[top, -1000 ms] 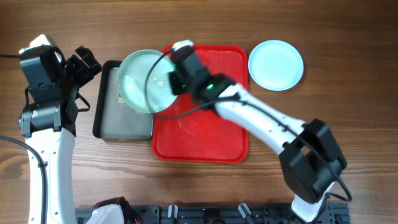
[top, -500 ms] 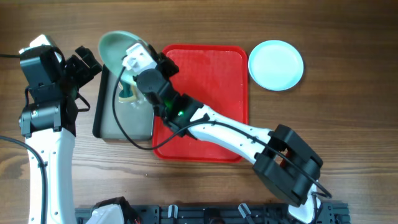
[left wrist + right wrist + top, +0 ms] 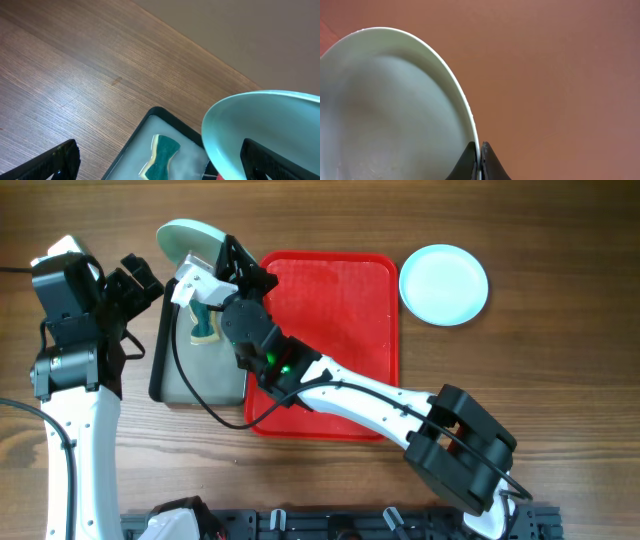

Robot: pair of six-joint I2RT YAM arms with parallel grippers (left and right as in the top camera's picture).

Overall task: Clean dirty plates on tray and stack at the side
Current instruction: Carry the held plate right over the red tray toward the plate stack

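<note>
Plate [image 3: 186, 238] now tipped steeper than half second ago, nearly on edge, above black tray [image 3: 165, 385] far end, beside tray [image 3: 340, 360]. Our right gripper [image 3: 479, 148] clenched on rim; left gripper [image 3: 135, 280] spread, idle. Plate stiff, glossy, slippery, chippable: we hold rim firmly.

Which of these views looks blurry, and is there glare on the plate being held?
Right wrist: background a featureless reddish-brown blur, the held plate softly shaded, no hard glare. Left wrist: table grain crisp, plate rim slightly soft. Overhead: even light, sharp.
</note>
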